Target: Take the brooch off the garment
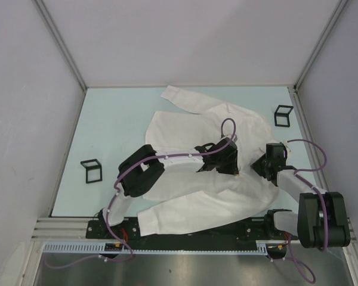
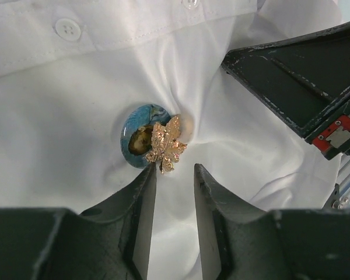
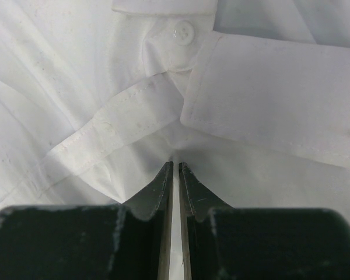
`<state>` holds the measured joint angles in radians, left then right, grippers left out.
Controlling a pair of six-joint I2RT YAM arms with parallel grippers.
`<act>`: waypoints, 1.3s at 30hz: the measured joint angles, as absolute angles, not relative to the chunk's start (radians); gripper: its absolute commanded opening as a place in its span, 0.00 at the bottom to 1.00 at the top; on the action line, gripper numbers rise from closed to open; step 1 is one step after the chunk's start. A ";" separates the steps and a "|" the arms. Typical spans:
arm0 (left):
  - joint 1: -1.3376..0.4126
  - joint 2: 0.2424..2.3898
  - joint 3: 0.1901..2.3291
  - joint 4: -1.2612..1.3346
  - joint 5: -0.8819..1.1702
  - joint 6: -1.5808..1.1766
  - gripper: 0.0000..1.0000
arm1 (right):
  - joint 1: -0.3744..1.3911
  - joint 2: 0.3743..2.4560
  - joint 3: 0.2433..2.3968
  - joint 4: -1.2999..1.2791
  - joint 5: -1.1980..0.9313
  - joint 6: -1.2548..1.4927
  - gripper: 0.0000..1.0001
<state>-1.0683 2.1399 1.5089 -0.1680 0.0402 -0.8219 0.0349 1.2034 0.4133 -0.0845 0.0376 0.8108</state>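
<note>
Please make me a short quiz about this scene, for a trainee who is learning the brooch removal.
1. True or false: the brooch is already off the shirt.
2. The left gripper is: A) open, tips just beside the brooch; B) shut on a button; C) out of view.
3. Fill in: the right gripper pinches a fold of the ____.
Key: 1 false; 2 A; 3 shirt.

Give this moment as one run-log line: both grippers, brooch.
left gripper: open, tips at round blue-and-gold brooch | right gripper: pinching thin white shirt | brooch: pinned on shirt
</note>
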 measured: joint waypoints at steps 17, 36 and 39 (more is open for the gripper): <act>-1.068 2.140 1.472 -0.149 0.056 -0.839 0.36 | 0.033 1.217 0.413 -0.065 0.029 0.808 0.13; -1.068 2.174 1.505 -0.143 0.063 -0.845 0.20 | 0.032 1.227 0.413 -0.046 0.020 0.807 0.12; -1.068 2.174 1.508 -0.144 0.059 -0.844 0.24 | 0.032 1.227 0.413 -0.046 0.020 0.807 0.13</act>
<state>-1.0683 2.1742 1.5078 -0.1436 0.0586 -0.8444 0.0322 1.2266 0.4133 -0.0460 0.0196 0.8070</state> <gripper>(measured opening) 0.209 0.123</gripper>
